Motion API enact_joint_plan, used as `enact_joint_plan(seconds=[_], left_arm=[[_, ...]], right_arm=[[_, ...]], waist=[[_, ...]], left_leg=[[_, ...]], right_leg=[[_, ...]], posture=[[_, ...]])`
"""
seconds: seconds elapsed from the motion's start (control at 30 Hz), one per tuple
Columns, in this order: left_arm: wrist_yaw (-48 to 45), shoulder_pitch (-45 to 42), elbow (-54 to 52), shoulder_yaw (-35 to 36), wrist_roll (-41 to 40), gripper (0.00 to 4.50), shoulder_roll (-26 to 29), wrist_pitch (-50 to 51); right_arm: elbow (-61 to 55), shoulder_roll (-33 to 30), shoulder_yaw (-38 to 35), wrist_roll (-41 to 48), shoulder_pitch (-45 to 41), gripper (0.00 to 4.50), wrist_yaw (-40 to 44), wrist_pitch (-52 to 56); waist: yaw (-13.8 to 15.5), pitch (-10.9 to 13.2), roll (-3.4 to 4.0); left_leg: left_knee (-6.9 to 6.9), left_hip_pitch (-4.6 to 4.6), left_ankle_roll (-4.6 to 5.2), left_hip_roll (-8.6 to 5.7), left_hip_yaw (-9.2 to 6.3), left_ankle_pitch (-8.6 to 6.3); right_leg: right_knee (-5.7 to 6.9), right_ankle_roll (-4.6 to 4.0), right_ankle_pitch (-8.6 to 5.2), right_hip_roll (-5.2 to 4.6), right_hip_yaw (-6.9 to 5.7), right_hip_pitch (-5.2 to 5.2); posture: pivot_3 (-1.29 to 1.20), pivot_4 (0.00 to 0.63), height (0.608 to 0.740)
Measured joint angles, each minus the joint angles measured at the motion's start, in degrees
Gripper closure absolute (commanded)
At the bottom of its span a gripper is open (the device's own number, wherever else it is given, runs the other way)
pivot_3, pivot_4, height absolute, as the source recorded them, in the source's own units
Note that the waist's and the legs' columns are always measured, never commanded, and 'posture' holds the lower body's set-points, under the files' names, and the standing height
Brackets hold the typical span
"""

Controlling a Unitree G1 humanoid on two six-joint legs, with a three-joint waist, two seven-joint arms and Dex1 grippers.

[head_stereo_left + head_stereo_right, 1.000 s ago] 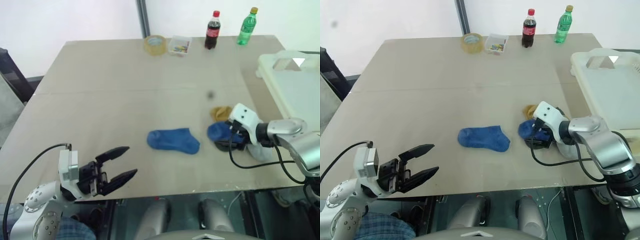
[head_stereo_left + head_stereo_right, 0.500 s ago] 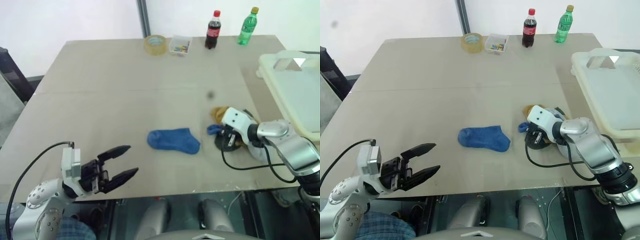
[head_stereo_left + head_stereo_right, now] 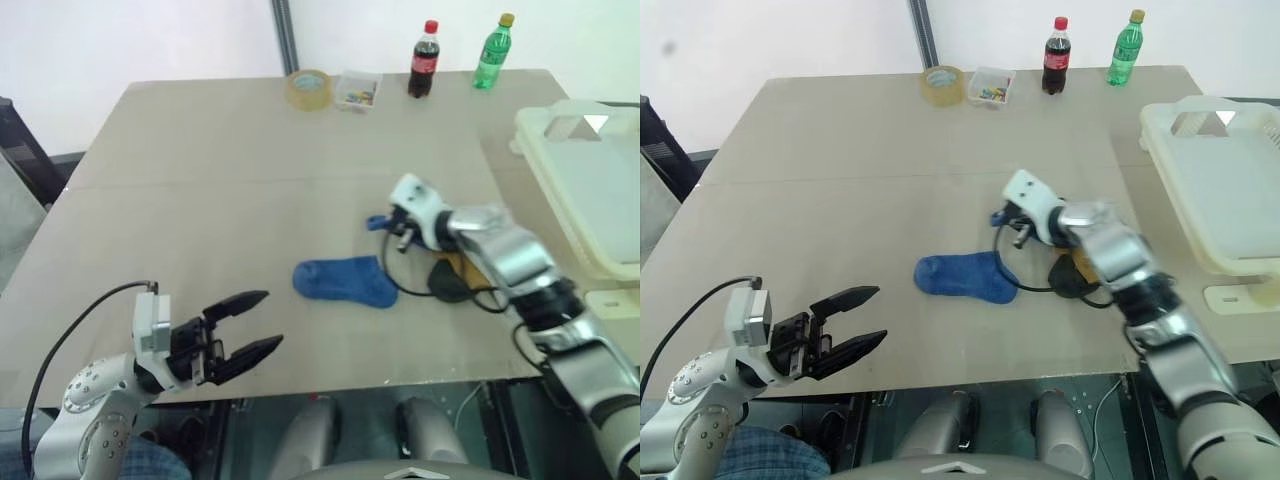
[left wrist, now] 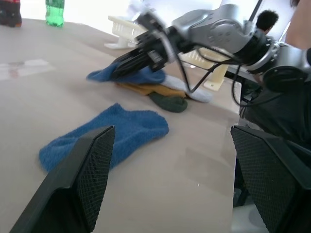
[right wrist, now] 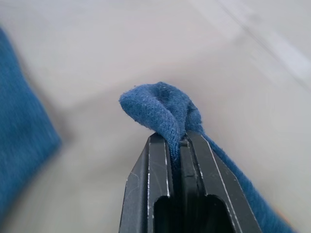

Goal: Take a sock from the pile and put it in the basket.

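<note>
My right gripper (image 3: 384, 222) is shut on a fold of a bright blue sock (image 5: 158, 104), held just above the table left of the pile (image 3: 450, 276). In the pile lie a mustard yellow sock (image 4: 144, 88), a dark green one (image 4: 168, 102) and a pale grey one (image 4: 196, 95). A second blue sock (image 3: 345, 282) lies flat on the table, nearer me than the right gripper. The cream-white basket (image 3: 560, 128) stands at the table's right edge. My left gripper (image 3: 252, 323) hangs open and holds nothing over the near left edge.
At the far edge stand a cola bottle (image 3: 424, 60), a green bottle (image 3: 494, 52), a roll of tape (image 3: 308, 88) and a small clear box (image 3: 359, 90). A black cable (image 3: 470, 295) loops from my right wrist over the pile.
My right gripper has closed on the blue sock at the pile and carried it left and farther away over the table. The left arm has stayed in place.
</note>
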Motion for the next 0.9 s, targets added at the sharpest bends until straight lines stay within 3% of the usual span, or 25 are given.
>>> enact_joint_plan(seconds=[0.07,0.17,0.3,0.4,0.63,0.73,0.9], left_arm=[[0.27,-0.05,-0.09,-0.03,0.0,0.36,0.05,0.1],[1.59,0.12,-0.88,0.02,-0.07,0.36,0.08,0.43],[3.45,0.2,-2.54,0.08,-0.15,0.36,0.06,1.06],[4.33,0.19,-3.13,0.08,-0.15,0.36,0.06,1.47],[8.57,-8.23,1.65,0.39,0.12,0.36,1.85,4.76],[11.0,-14.96,6.72,-0.44,1.32,0.36,1.75,6.09],[17.03,-31.98,18.98,-7.63,9.55,0.36,-1.43,7.18]], right_arm=[[6.38,5.72,0.96,-1.06,-2.91,4.47,-2.05,-1.4],[17.65,13.78,0.9,-2.12,-8.15,3.6,-5.12,-5.57],[26.59,18.69,0.65,-3.33,-12.2,1.74,-5.67,-11.78],[26.97,19.44,-1.4,-3.18,-12.47,0.33,-6.47,-13.22],[-0.49,8.48,-4.19,0.37,-4.4,0.33,-1.73,3.36],[-9.55,3.9,-5.38,1.34,-0.73,0.33,-1.37,9.41],[-17.23,-2.47,-8.36,2.19,7.21,0.33,-2.75,15.28]], waist=[[-0.52,0.0,0.0],[-0.97,0.0,0.01],[-0.93,0.0,0.01],[-0.92,0.0,0.01],[-0.39,0.0,0.01],[-0.9,-0.01,0.01],[-0.45,-0.03,-0.02]], left_leg=[[-0.02,-0.03,-0.02,-0.01,0.01,0.01],[-0.02,-0.04,-0.03,-0.03,0.0,0.02],[0.01,-0.04,-0.04,-0.04,-0.01,0.02],[0.03,-0.04,-0.06,-0.04,-0.01,0.03],[0.11,-0.07,-0.12,-0.06,-0.05,0.07],[0.12,-0.02,-0.1,-0.04,-0.01,0.07],[0.18,-0.09,-0.27,-0.12,-0.08,0.18]], right_leg=[[0.02,0.0,0.0,0.0,0.02,-0.06],[0.03,0.0,0.0,0.06,0.02,-0.12],[0.08,0.0,0.0,0.22,0.01,-0.13],[0.21,0.0,0.0,0.22,0.03,-0.18],[0.7,-0.02,-0.01,0.22,0.05,-0.36],[0.86,-0.02,0.0,0.25,0.11,-0.38],[0.85,-0.01,0.01,0.26,0.01,-0.35]], posture=[[0.0,0.15,0.74],[0.0,0.15,0.74],[0.0,0.15,0.74],[0.0,0.15,0.74],[0.0,0.15,0.74],[0.0,0.15,0.74],[0.0,0.15,0.74]])
